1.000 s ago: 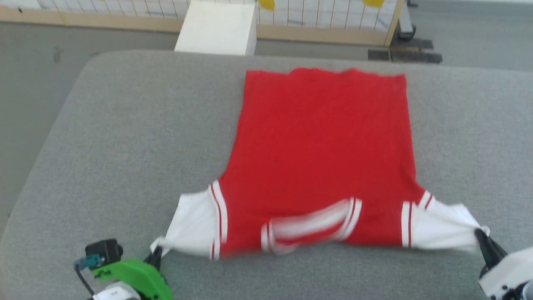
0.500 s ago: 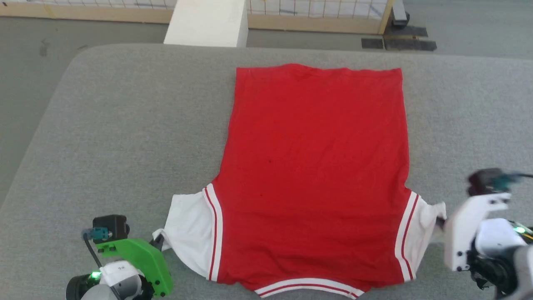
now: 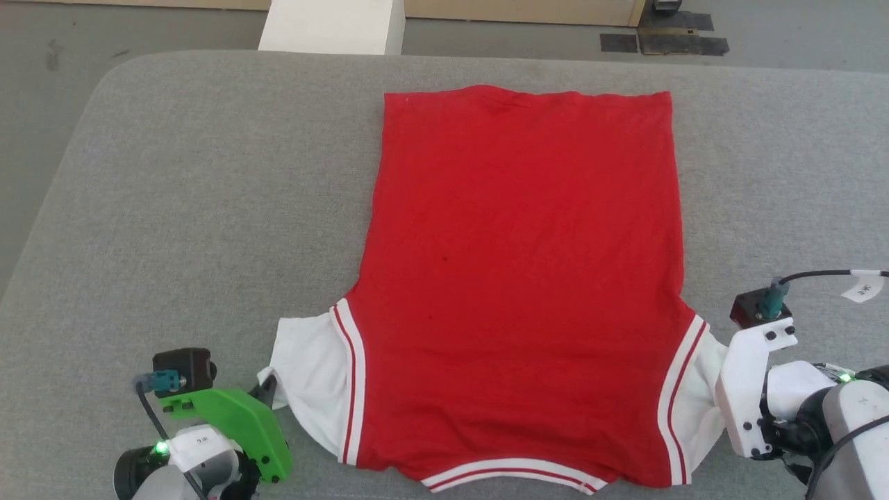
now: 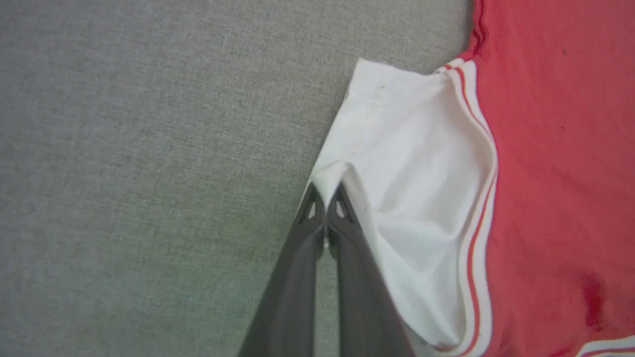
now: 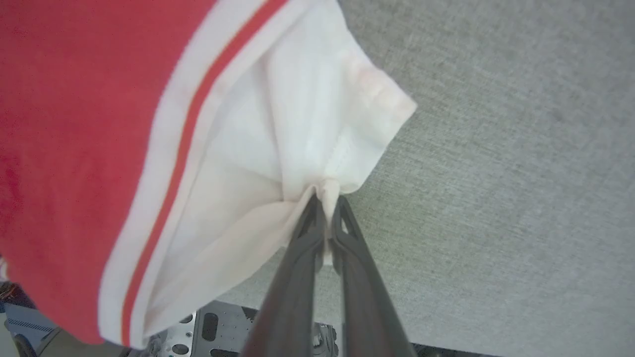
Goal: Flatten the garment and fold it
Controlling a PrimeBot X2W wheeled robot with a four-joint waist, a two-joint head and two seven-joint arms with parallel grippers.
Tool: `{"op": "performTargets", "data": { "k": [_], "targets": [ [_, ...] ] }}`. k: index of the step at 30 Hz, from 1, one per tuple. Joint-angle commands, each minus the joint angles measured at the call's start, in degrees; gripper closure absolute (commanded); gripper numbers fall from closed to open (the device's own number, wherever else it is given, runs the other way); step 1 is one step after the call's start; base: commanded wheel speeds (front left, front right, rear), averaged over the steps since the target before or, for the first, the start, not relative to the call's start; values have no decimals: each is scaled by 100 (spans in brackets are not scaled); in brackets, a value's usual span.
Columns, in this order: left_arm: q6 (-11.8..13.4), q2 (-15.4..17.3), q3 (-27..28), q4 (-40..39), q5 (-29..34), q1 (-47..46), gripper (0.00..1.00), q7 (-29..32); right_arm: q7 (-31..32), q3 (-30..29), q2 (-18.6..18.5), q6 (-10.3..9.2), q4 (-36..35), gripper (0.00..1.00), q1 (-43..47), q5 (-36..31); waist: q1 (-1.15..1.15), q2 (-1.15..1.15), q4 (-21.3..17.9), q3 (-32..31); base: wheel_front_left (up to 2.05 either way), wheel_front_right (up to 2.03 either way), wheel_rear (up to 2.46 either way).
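Observation:
The garment (image 3: 521, 278) lies spread on the grey table (image 3: 194, 208), plain red side up, hem far, striped collar trim at the near edge. Its white short sleeves stick out at both near corners. My left gripper (image 3: 267, 390) sits at the lower left; in the left wrist view it (image 4: 325, 192) is shut on the edge of the left white sleeve (image 4: 412, 198). In the right wrist view my right gripper (image 5: 327, 199) is shut on a bunched fold of the right white sleeve (image 5: 278, 148). The print is hidden.
A white box (image 3: 330, 24) stands on the floor beyond the table's far edge, with dark floor plates (image 3: 663, 43) to its right. The table's rounded left edge (image 3: 48, 201) drops to grey floor. The table's near edge and robot base (image 5: 248, 327) show under the right sleeve.
The head camera has tilted down. My right gripper has come in toward the shirt's body, so the right sleeve went from stretched to slack. The collar trim now lies flat.

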Motion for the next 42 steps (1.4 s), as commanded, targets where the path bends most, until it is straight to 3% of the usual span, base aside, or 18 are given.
{"op": "performTargets", "data": {
  "k": [1,4,10,15,19,27,33,42],
  "targets": [
    [42,-6,29,-53,-57,-35,100,-40,-106,-52,39,-9,48,0,17,125,0,0,-34,-50,0,0,0],
    [82,9,57,-158,-73,25,100,-57,-380,-349,133,-9,-135,0,31,402,0,0,-59,-118,0,0,0],
    [156,42,113,-352,-106,144,100,-84,-1025,-1487,578,-9,-938,0,43,956,0,0,-88,-212,0,0,0],
    [237,55,166,-562,-116,233,100,-136,-1974,-2075,928,-9,-1497,0,-155,1105,0,0,-115,-166,0,0,0],
    [269,45,161,-758,-105,215,100,-161,-2558,-2187,1057,-9,-1402,0,-492,1147,0,0,-58,51,0,0,0],
    [329,-48,109,-1273,-12,-192,100,-218,-3451,-2215,885,-9,-652,0,-1996,555,0,0,297,1091,0,0,0],
    [367,-132,127,-1578,31,-486,100,-335,-3154,-2141,539,-9,162,0,-3432,-67,0,0,639,2040,0,0,0],
    [329,-234,7,-1986,66,-560,100,-453,-1509,-1987,-25,-9,1005,0,-4782,-1098,0,0,1071,2982,0,0,0]
  ]
}}
